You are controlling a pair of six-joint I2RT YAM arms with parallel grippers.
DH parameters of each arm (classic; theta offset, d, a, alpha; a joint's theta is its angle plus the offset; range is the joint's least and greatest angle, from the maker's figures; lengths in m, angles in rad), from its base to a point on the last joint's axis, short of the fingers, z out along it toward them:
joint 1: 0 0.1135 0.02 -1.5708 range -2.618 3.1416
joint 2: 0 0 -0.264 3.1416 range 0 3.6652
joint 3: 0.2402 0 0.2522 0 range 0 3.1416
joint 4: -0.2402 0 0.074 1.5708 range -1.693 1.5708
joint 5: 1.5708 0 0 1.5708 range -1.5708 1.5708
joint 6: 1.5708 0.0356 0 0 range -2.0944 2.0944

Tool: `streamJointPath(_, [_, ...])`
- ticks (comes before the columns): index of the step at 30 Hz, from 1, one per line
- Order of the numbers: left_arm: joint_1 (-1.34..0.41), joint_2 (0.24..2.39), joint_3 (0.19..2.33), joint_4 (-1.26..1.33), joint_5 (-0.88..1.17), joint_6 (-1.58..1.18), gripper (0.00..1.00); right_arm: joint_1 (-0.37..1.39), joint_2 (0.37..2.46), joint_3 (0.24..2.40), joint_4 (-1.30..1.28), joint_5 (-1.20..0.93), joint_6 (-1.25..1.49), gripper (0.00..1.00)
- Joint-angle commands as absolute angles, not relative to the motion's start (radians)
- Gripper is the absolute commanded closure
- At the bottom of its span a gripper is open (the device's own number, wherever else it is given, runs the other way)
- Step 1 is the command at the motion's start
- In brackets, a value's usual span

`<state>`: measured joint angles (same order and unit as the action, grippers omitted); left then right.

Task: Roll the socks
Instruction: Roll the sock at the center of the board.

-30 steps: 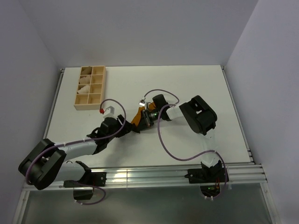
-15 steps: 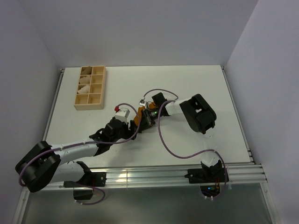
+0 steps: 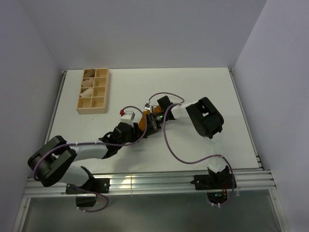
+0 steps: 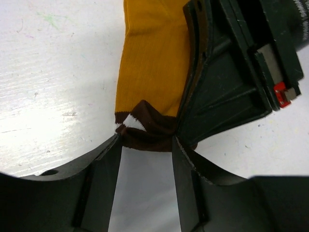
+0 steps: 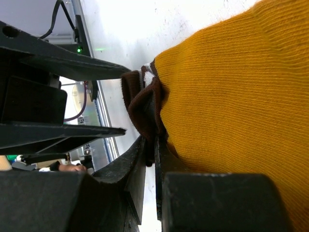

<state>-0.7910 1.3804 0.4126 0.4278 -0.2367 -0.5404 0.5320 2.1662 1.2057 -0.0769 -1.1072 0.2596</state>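
The mustard-orange sock lies mid-table between the two arms. In the left wrist view its orange body ends in a dark brown cuff with a white patch. My left gripper is open, its fingertips flanking the cuff's end but not yet touching it on both sides, with bare table showing between the fingers. My right gripper is shut on the brown cuff, with the orange knit beside it. From above, the left gripper and right gripper meet at the sock.
A wooden divided tray stands at the back left with pale rolled bundles in some compartments. Purple cables loop over the table by the right arm. A metal rail runs along the near edge. Walls close in both sides.
My left arm has reached right and forward, bringing its jaws to the sock's cuff, and they have narrowed there. The right gripper has barely moved, holding the sock throughout.
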Motion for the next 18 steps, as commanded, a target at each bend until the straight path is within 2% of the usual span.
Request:
streamJointPath(1, [-0.793, 1.41, 0.465, 0.468, -0.282, -0.56, 0.5, 0.525, 2.203, 1.215, -0.137, -1.035, 0.209, 0.9])
streamJointPath(8, [-0.781, 1.431, 0.478, 0.462, -0.324, -0.591, 0.64, 0.526, 2.206, 1.21, -0.124, -1.028, 0.216, 0.9])
streamJointPath(18, [-0.779, 1.514, 0.543, 0.416, -0.301, -0.594, 0.67, 0.525, 2.204, 1.212, -0.126, -1.016, 0.218, 0.9])
